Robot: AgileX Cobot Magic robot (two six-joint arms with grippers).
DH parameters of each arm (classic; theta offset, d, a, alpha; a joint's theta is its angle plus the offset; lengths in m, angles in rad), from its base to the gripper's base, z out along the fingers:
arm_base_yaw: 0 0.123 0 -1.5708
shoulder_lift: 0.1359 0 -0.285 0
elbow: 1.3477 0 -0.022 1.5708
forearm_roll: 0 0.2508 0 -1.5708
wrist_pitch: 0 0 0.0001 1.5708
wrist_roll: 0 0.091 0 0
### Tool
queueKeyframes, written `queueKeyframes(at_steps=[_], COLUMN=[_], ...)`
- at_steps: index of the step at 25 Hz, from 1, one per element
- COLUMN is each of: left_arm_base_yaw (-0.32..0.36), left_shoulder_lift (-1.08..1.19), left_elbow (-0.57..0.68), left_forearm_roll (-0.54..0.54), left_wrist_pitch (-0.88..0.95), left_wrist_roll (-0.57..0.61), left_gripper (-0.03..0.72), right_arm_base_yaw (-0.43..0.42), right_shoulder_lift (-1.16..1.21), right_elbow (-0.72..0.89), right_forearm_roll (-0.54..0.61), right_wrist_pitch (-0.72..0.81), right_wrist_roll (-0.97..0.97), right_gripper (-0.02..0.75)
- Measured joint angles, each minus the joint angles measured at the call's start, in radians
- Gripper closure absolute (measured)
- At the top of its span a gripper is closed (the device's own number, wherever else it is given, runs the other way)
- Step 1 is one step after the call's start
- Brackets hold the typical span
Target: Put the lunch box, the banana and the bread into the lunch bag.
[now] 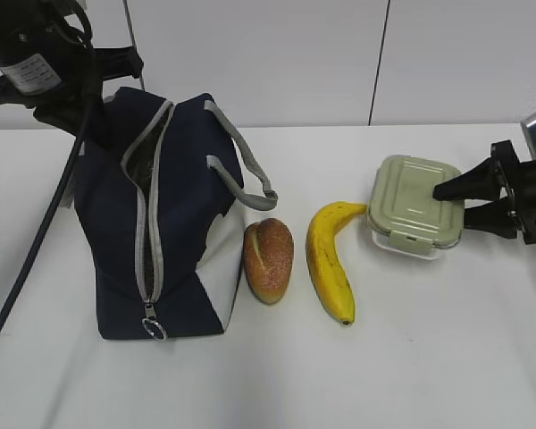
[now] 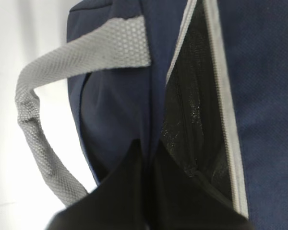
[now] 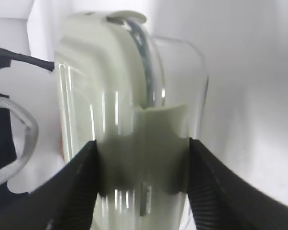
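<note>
I can read no brand or lettering; the white label on the left arm's housing is too small to make out. The lunch bag [image 1: 161,223] stands on the white counter [image 1: 411,357], navy woven fabric with a white side panel, grey mesh-textured strap handles and a grey zipper that ends in a ring pull [image 1: 152,329] low on its front; the zipper is parted and shows a dark lining. My left claw [image 2: 146,158] has its fingers together, pinching the navy fabric beside the opening at the bag's top. Just right of the bag lies the bread [image 1: 268,261], an oval speckled golden-brown roll, then the curved yellow banana [image 1: 330,259] with dark tips, near but apart from it. Farther right sits the lunch box [image 1: 415,217], clear walls with rounded corners under a sage-green ridged lid. My right claw [image 1: 460,204] straddles its right end, fingers [image 3: 79,187] against both sides, clamped on it.
</note>
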Motion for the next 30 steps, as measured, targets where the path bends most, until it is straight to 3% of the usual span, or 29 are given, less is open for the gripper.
queueKeyframes(at_steps=[9,19,25,30], left_arm_base_yaw=[0.000,0.000,0.000,0.000], left_shoulder_lift=[0.000,0.000,0.000,0.000], left_elbow=[0.000,0.000,0.000,0.000], left_forearm_roll=[0.000,-0.041,-0.066,-0.071], left_wrist_pitch=[0.001,-0.002,-0.003,-0.004], left_wrist_roll=[0.000,0.005,0.019,0.020], left_gripper=[0.690,0.690,0.690,0.690], right_arm_base_yaw=[0.049,0.262,0.385,0.468], right_shoulder_lift=[-0.084,-0.179,-0.195,-0.195], right_elbow=[-0.020,-0.201,-0.405,-0.454], right_forearm_roll=[0.121,0.118,-0.040,-0.150], right_wrist_pitch=[0.000,0.022,0.051,0.016], right_wrist_roll=[0.039,0.259,0.444,0.542], right_gripper=[0.332,0.332,0.332,0.333])
